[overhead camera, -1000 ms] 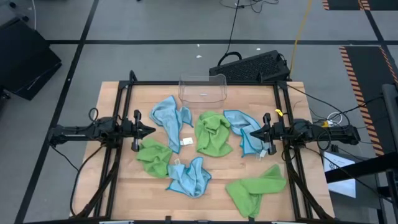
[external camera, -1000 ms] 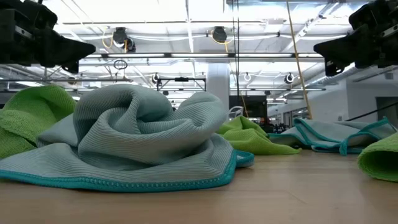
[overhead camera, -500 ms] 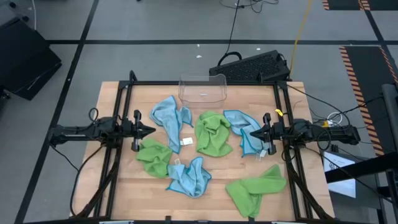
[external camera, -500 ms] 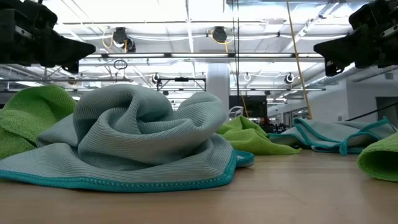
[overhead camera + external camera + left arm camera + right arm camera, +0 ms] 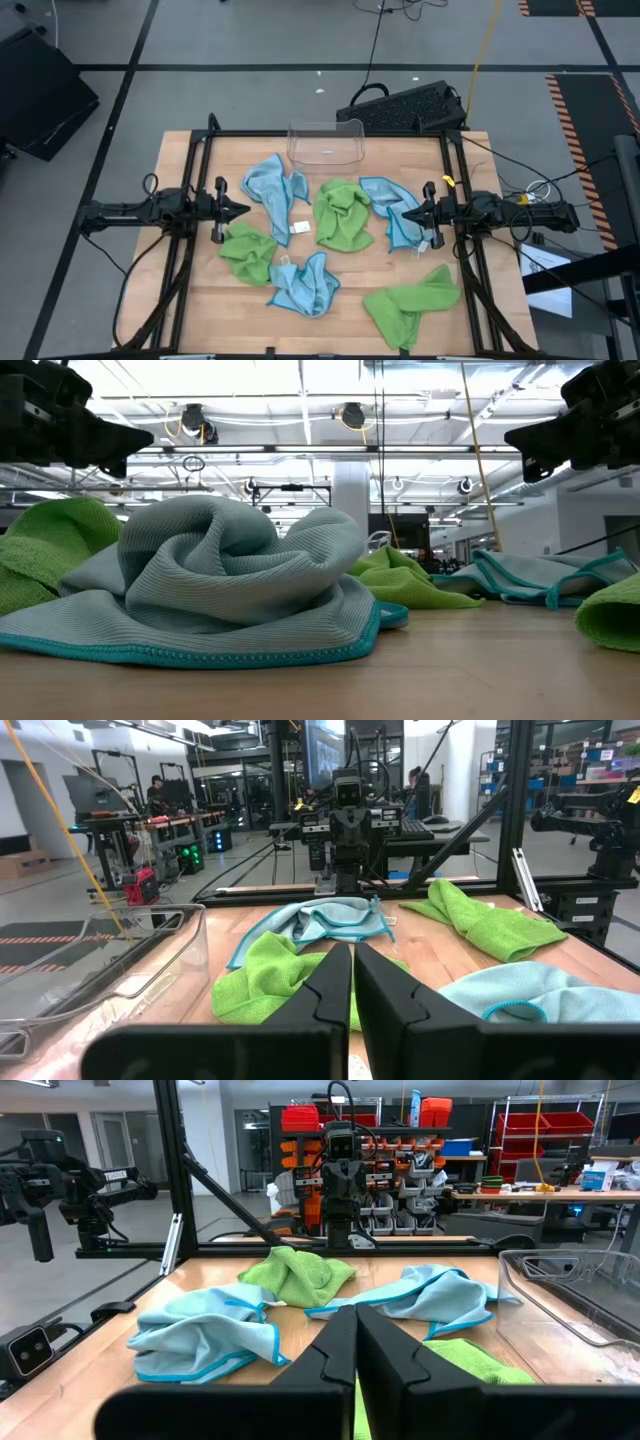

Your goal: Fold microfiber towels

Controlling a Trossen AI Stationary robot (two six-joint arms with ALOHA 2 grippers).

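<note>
Six crumpled towels lie between left gripper and right gripper.

You're looking at crumpled towels crowding the table's middle, with the clear bin sitting at the far edge. Bare wood is showing along the near edge and between the cloths, and frame rails are fencing both sides.

High cam: angled down, whole surface. Low cam: surface level, close to blue towel. Wrist cams face each other across surface; both share the green towel w/ high cam.
</note>
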